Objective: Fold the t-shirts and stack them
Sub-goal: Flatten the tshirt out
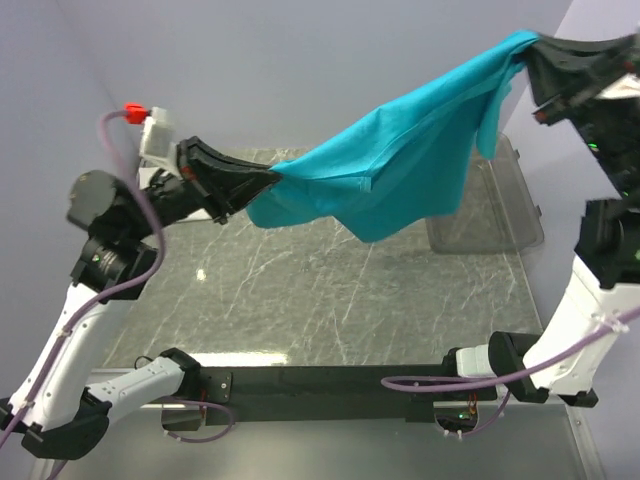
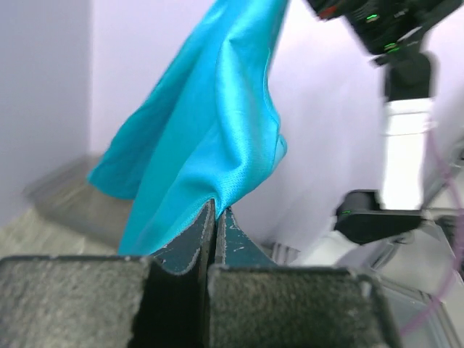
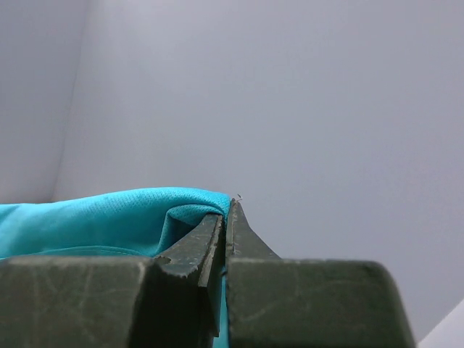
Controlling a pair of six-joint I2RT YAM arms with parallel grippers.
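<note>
A teal t-shirt (image 1: 400,155) hangs stretched in the air between my two grippers, sagging in the middle above the table. My left gripper (image 1: 272,180) is shut on its lower left corner, at mid-height over the table's left half. My right gripper (image 1: 530,48) is shut on the upper right corner, high at the top right. In the left wrist view the teal t-shirt (image 2: 210,130) rises from my closed left gripper (image 2: 216,210). The right wrist view has the t-shirt's edge (image 3: 109,217) pinched in my right gripper (image 3: 226,210). A white folded piece is partly in view behind my left gripper.
A clear plastic bin (image 1: 500,215) sits at the table's right back, partly behind the hanging shirt. The grey marbled table (image 1: 290,290) lies below. A white fixture with a red cap (image 1: 145,125) is mounted on my left arm.
</note>
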